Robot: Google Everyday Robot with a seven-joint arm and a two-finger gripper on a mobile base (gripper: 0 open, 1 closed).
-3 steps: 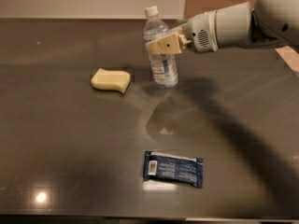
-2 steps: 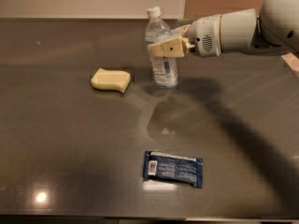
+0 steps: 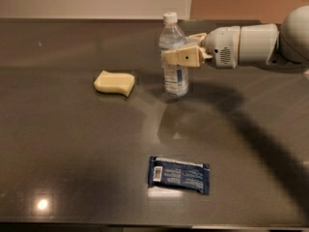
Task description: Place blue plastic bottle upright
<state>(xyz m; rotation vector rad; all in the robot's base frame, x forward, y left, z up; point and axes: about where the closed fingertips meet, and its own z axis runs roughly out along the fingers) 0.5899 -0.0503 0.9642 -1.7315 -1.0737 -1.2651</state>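
Note:
The blue plastic bottle (image 3: pixel 175 74) is a clear water bottle with a white cap and a pale blue label. It stands nearly upright at the back middle of the dark table (image 3: pixel 72 144), its base at or just above the surface. My gripper (image 3: pixel 175 48) reaches in from the right and is shut on the bottle's upper body. One tan finger (image 3: pixel 182 57) crosses in front of the bottle and the other lies behind it.
A yellow sponge (image 3: pixel 115 82) lies to the left of the bottle. A flat dark-blue snack wrapper (image 3: pixel 179 174) lies near the front edge. My white arm (image 3: pixel 251 43) stretches in from the right edge and casts a shadow across the table's right side.
My gripper and the bottle have moved a little to the right and down towards the table. The sponge and the wrapper have not moved.

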